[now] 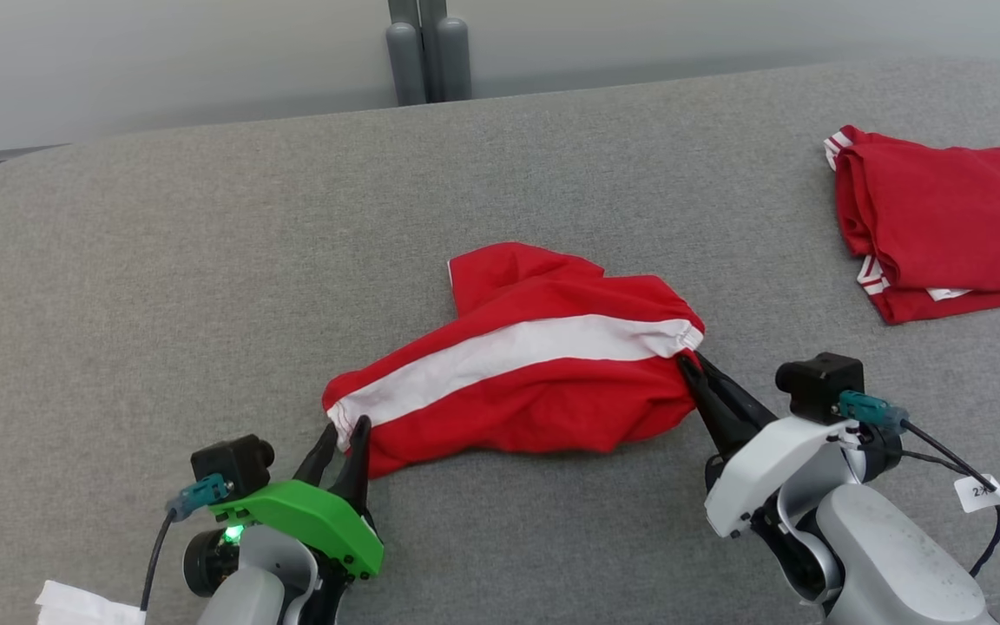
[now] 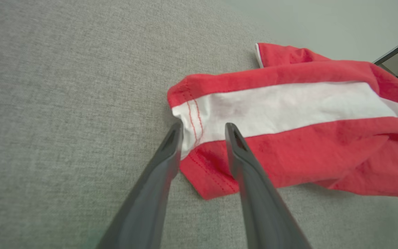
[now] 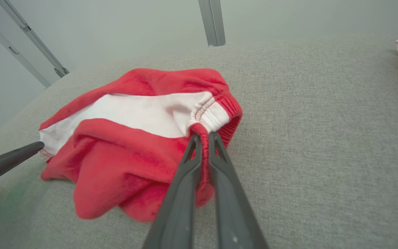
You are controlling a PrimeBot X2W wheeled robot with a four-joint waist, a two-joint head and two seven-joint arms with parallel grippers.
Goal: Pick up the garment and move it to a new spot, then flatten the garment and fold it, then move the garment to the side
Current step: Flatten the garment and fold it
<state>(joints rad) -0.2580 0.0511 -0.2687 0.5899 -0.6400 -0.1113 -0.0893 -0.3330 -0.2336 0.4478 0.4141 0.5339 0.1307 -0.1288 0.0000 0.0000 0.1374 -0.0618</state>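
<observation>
Near the left edge, a white scrap (image 1: 83,608) lies on the grey bench (image 1: 161,260). Just past it is the left end effector (image 1: 345,427), under a green cover. Its two dark fingers are apart, and the near left corner of the red shorts (image 1: 535,382) sits between them. In the left wrist view one finger (image 2: 171,145) is right at the stitched hem and the other lies over the cloth. On the near right is the right end effector (image 1: 689,365). Its fingers are pressed together on the stretchy waistband at the right end of the shorts. The shorts lie bunched up in the middle of the bench, with a wide white stripe (image 1: 509,351) running from left to right. Farther away on the right, well apart from them, lies another red garment (image 1: 951,226), folded. At the far edge stand two grey posts (image 1: 426,52).
</observation>
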